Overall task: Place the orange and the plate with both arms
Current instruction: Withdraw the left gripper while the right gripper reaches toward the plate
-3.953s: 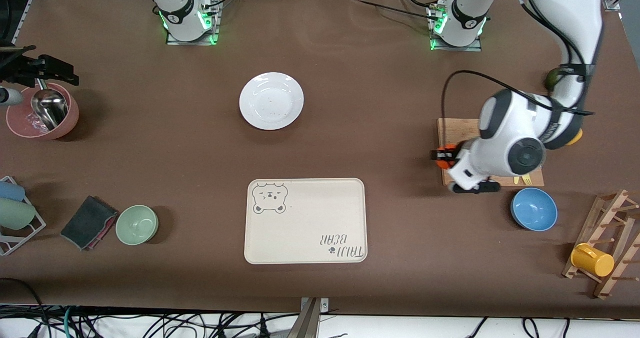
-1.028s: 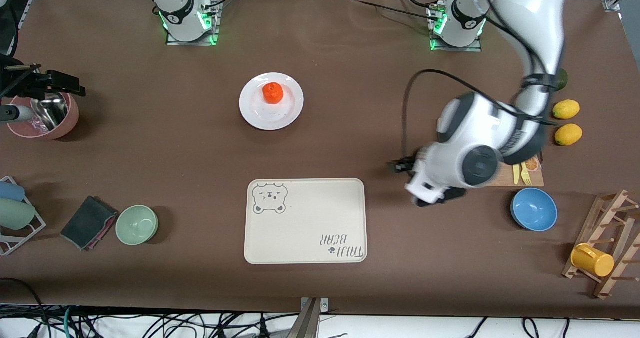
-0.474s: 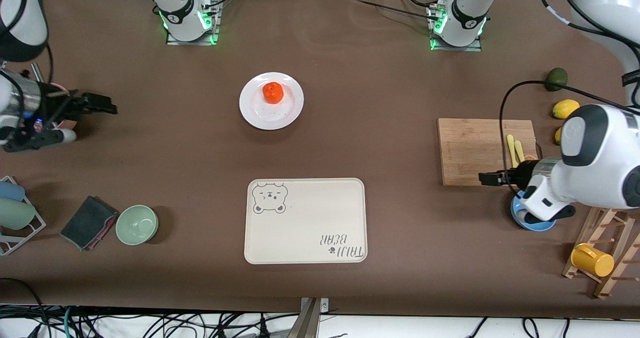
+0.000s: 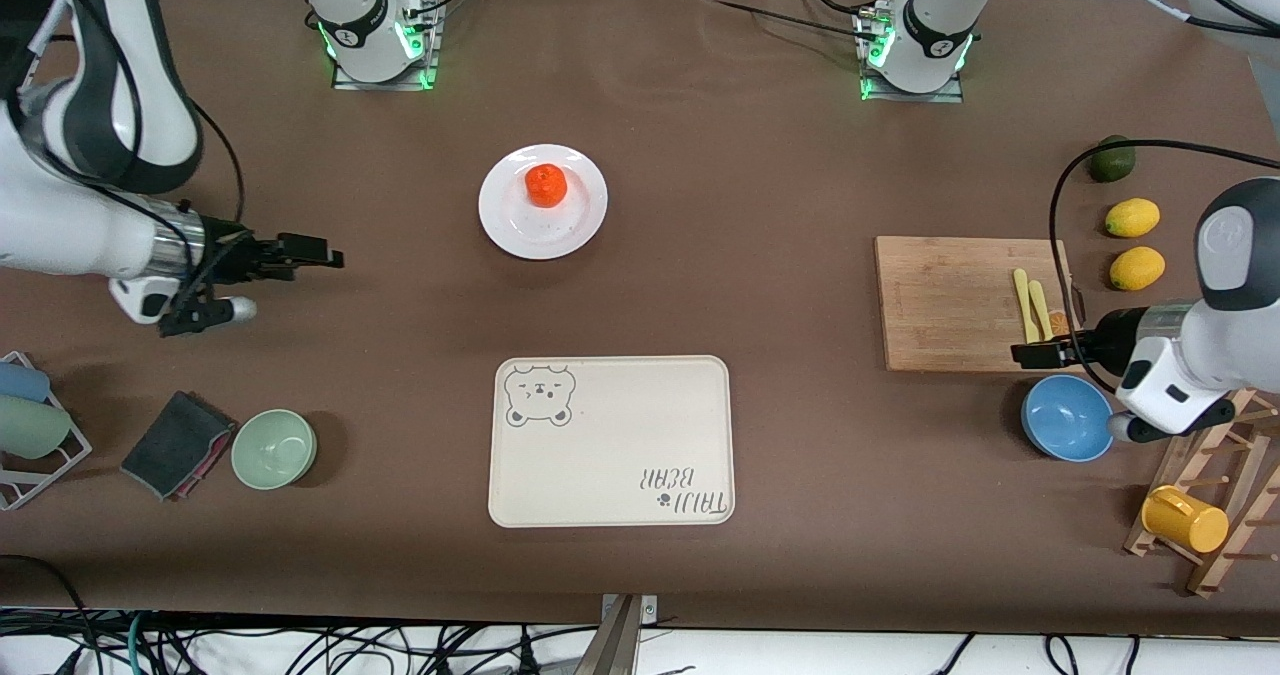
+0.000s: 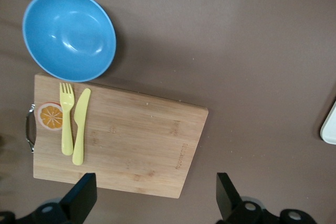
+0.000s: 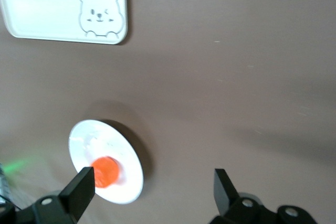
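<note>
The orange [image 4: 546, 184] lies in the white plate [image 4: 508, 223] in the middle of the table, toward the arms' bases. Both also show in the right wrist view: the orange [image 6: 105, 171] on the plate [image 6: 86, 139]. My right gripper [image 4: 318, 253] is open and empty, up over bare table, toward the right arm's end from the plate. In its wrist view the right gripper [image 6: 152, 190] has its jaws wide apart. My left gripper [image 4: 1032, 355] is open and empty over the cutting board's edge by the blue bowl. It also shows in its wrist view [image 5: 155, 198].
A cream bear tray [image 4: 610, 440] lies nearer the camera than the plate. A wooden cutting board [image 4: 945, 300] with a yellow fork and knife, a blue bowl [image 4: 1067, 417], two lemons [image 4: 1132, 217], a dark green fruit [image 4: 1111, 159] and a mug rack [image 4: 1210, 485] are at the left arm's end. A green bowl [image 4: 274, 447] is at the right arm's end.
The left gripper set the orange on the plate and drew back to the cutting board. The right gripper has moved in from its end of the table toward the plate.
</note>
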You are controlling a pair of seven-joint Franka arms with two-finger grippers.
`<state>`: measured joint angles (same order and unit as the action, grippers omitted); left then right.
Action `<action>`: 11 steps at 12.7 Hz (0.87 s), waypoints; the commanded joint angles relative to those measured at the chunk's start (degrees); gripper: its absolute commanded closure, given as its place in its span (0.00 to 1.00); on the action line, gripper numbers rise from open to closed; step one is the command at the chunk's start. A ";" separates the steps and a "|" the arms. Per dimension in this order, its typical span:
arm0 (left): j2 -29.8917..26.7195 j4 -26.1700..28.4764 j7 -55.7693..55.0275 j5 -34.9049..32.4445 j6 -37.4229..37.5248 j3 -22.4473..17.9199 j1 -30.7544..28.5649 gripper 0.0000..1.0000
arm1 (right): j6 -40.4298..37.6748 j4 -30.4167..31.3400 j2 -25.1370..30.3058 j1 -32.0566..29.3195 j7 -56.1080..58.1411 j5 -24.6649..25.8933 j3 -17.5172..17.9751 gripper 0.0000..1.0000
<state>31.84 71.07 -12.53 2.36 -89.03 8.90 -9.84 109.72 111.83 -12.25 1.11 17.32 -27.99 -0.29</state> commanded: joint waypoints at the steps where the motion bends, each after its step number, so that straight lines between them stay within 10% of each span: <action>1: -4.48 0.55 0.84 0.70 -0.88 0.60 -2.46 0.00 | 9.51 12.24 3.46 -0.40 6.56 -9.14 2.74 0.00; 6: -23.72 23.19 0.49 1.06 -12.74 -11.35 11.58 0.00 | 21.66 20.79 0.04 -0.40 17.56 -24.44 10.12 0.00; 11: -29.64 24.55 1.79 0.01 -6.10 -13.29 15.55 0.00 | 25.63 24.74 -4.36 -0.31 34.24 -41.94 12.51 0.00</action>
<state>4.11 93.36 -12.30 2.50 -97.33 -2.53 4.11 133.78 134.88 -15.53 1.17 45.46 -65.01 11.45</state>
